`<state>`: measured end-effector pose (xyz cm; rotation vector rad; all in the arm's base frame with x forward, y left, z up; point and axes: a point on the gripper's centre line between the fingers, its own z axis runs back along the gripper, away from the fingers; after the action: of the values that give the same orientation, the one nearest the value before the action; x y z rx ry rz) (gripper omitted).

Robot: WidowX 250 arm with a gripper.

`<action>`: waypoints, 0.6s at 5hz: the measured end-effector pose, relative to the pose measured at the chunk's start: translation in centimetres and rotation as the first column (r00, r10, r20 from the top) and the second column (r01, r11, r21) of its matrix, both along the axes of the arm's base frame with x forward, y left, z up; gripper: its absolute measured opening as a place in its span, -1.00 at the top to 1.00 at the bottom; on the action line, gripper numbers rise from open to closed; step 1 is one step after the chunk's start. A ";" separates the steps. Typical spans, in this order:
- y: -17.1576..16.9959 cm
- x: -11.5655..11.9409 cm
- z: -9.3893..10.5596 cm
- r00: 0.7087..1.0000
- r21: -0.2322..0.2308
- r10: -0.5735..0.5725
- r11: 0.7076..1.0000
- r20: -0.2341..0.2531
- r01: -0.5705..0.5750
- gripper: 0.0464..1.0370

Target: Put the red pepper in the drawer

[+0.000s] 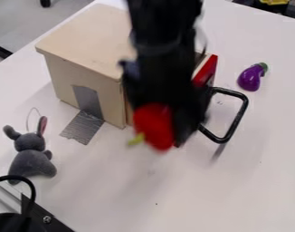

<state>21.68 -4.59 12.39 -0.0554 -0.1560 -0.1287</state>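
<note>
The black gripper [175,122] hangs blurred near the middle of the view, in front of the wooden drawer box [89,38], shut on the red pepper [154,127]. The pepper's yellow-green stem points down to the left, and the pepper appears held above the white table. To the right of the arm is the drawer's red front [205,71] with a large black handle [241,113]. The arm hides most of the drawer, so how far it stands out and what is inside cannot be told.
A purple eggplant [251,78] lies right of the drawer on the white table [235,190]. At the left sits a grey plush mouse [32,156]. Grey tape [83,127] runs from the box onto the table. Black equipment [44,217] occupies the lower left corner.
</note>
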 end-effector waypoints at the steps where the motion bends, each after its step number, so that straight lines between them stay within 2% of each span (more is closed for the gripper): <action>1: 1.6 3.2 0.2 0.998 0.000 0.069 0.998 -0.007 -0.069 -0.63; 2: 3.4 5.7 -0.4 0.991 0.013 0.131 0.991 -0.012 -0.131 -0.63; 3: 4.5 7.6 -1.9 0.983 0.026 0.180 0.983 -0.023 -0.179 -0.63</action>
<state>29.27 -0.05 10.49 -0.0195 -0.1332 0.0505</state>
